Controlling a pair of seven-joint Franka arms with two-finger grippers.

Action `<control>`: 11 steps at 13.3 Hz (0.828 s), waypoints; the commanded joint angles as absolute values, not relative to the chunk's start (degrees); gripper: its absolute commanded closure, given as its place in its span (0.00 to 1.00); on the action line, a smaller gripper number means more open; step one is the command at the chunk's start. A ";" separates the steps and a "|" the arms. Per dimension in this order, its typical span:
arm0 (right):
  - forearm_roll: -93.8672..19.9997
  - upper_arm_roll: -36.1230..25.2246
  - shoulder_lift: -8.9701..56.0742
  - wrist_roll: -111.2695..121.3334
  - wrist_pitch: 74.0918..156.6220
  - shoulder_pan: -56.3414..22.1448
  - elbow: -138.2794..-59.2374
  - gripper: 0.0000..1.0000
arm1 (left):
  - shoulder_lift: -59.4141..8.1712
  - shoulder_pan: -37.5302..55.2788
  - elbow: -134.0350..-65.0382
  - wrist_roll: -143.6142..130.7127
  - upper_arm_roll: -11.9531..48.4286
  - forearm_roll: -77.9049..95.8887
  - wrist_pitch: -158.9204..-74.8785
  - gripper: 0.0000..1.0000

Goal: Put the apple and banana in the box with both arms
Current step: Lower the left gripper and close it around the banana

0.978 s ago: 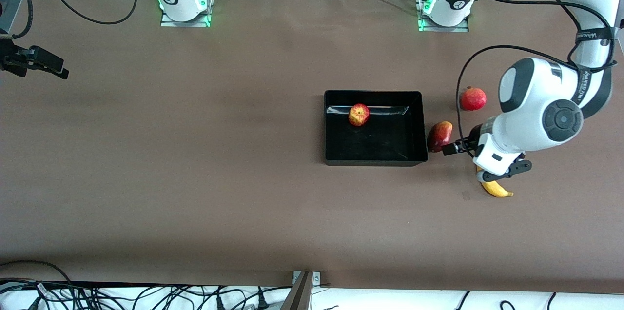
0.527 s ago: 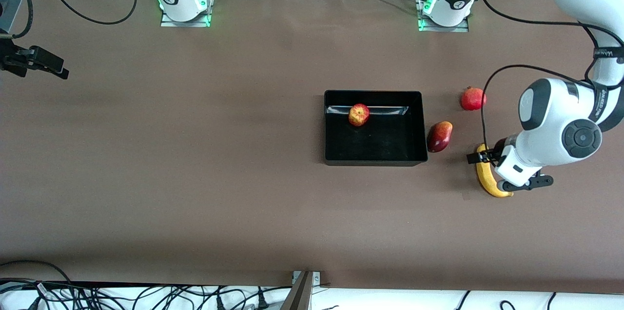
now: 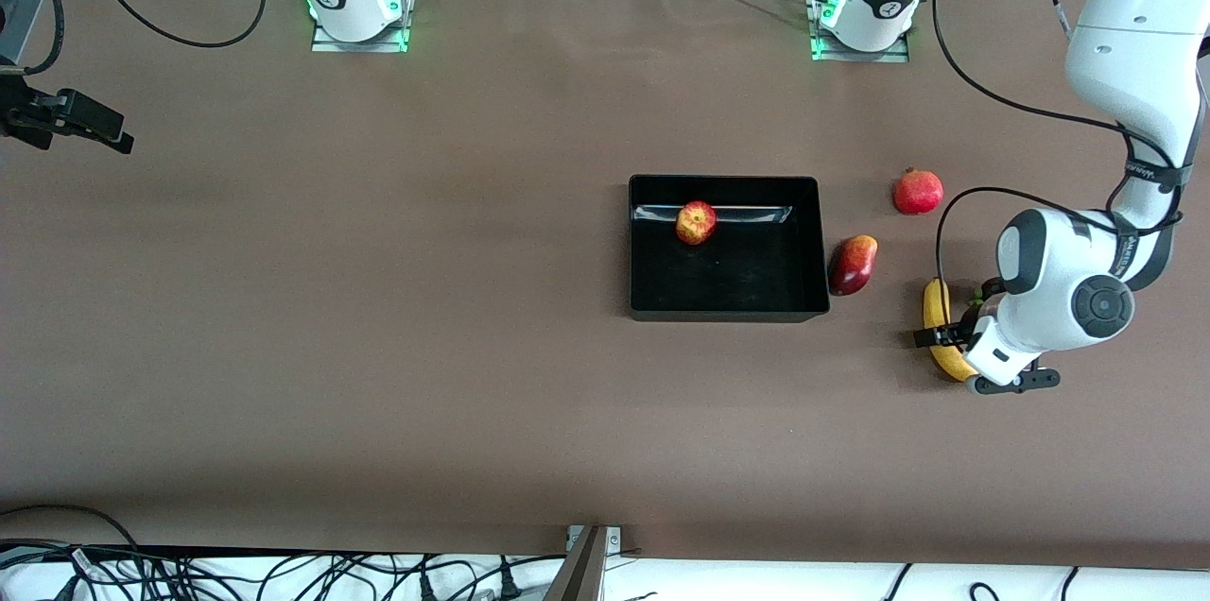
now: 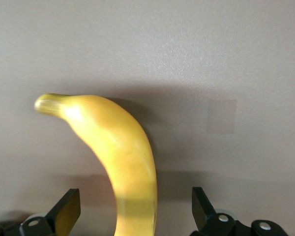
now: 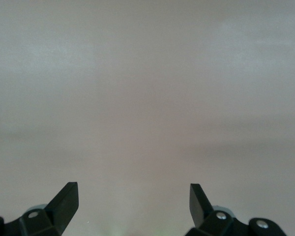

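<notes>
The apple [image 3: 696,222] lies in the black box [image 3: 756,284], by the wall toward the robots. The yellow banana [image 3: 937,316] lies on the table toward the left arm's end, nearer to the front camera than the box. My left gripper [image 3: 948,337] is low over the banana, open, its fingers astride the banana's middle. In the left wrist view the banana [image 4: 118,147] runs between the open fingers of the left gripper [image 4: 135,211]. My right gripper [image 3: 112,136] waits at the right arm's end, open and empty over bare table in its wrist view [image 5: 132,201].
A red-and-dark mango [image 3: 853,264] lies right beside the box wall toward the left arm's end. A red pomegranate [image 3: 918,192] lies farther from the front camera than the banana. Cables run along the table's front edge.
The left arm swung from beside the mango toward the front camera and came down over the banana, which now lies between its open fingers. The right arm has not moved.
</notes>
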State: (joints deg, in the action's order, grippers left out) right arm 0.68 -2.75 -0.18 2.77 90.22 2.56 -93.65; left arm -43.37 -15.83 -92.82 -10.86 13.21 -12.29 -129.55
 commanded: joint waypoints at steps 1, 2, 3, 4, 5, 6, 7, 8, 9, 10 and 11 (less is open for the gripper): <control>0.09 -2.72 0.35 3.34 89.38 2.55 -92.37 0.00 | -44.91 -14.94 -91.85 -11.33 11.87 -13.71 -131.04 0.00; 0.09 -2.72 0.35 3.34 89.38 2.55 -92.29 0.00 | -45.09 -14.94 -91.85 -11.60 11.87 -13.71 -131.39 0.05; 0.09 -2.72 0.35 3.34 89.38 2.55 -92.37 0.00 | -45.09 -14.94 -91.85 -11.69 11.87 -13.71 -131.48 0.33; 0.09 -2.72 0.35 3.34 89.38 2.55 -92.29 0.00 | -45.09 -14.94 -91.93 -11.69 11.78 -13.71 -131.48 0.69; 0.09 -2.72 0.35 3.34 89.38 2.55 -92.37 0.00 | -45.09 -14.94 -91.93 -11.69 11.86 -13.80 -131.48 0.85; 0.09 -2.72 0.35 3.34 89.38 2.55 -92.29 0.00 | -44.91 -14.94 -91.93 -11.60 11.87 -13.89 -131.40 0.98; 0.09 -2.72 0.35 3.34 89.38 2.55 -92.37 0.00 | -44.74 -15.03 -91.93 -11.51 11.87 -14.23 -131.31 1.00; 0.09 -2.72 0.35 3.34 89.38 2.55 -92.37 0.00 | -44.56 -14.94 -92.02 -11.60 11.87 -14.67 -131.13 1.00; 0.09 -2.72 0.35 3.34 89.38 2.55 -92.37 0.00 | -44.30 -15.03 -92.02 -11.43 11.87 -14.68 -130.78 1.00; 0.09 -2.72 0.35 3.34 89.38 2.55 -92.37 0.00 | -43.69 -14.94 -92.11 -11.25 11.87 -14.68 -130.52 1.00; 0.09 -2.72 0.35 3.34 89.38 2.55 -92.37 0.00 | -43.51 -14.94 -92.11 -11.25 11.87 -14.76 -130.34 1.00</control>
